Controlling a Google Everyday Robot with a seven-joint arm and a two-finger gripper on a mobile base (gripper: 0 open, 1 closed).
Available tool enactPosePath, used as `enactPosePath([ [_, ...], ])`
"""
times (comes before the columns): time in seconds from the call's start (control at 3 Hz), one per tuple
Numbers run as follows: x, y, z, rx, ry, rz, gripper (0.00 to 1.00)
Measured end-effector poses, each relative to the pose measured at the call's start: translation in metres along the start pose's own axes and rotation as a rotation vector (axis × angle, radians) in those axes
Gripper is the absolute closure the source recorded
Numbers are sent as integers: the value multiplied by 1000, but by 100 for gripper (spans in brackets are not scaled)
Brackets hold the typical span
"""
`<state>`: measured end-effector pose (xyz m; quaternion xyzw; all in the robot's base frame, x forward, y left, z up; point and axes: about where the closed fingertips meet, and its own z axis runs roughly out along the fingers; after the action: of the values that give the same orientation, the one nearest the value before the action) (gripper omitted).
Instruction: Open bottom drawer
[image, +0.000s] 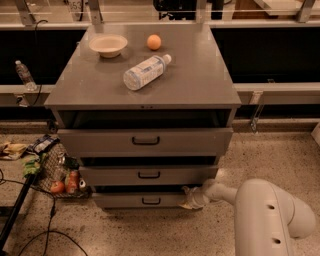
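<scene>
The grey metal cabinet (145, 90) has three drawers, each pulled out a little. The bottom drawer (120, 201) is the lowest, with a short flat grey front and a small black bar handle (150, 201). It stands slightly out under the middle drawer (115, 175). My gripper (190, 197) is at the bottom drawer's right end, low near the floor, at the end of the white arm (265, 215) that comes in from the lower right. It is to the right of the handle, not on it.
On the cabinet top lie a bowl (108, 45), an orange (154, 42) and a water bottle (145, 71) on its side. A wire basket with fruit (60, 172) and cables sit on the floor at the left. A bottle (23, 74) stands on the left ledge.
</scene>
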<state>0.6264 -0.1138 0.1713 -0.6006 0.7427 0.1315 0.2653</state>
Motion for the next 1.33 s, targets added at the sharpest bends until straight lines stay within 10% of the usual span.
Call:
enactPosePath([
  [0.67, -2, 0, -3, -1, 1, 0, 98],
  [1.33, -6, 9, -20, -27, 42, -12, 54],
])
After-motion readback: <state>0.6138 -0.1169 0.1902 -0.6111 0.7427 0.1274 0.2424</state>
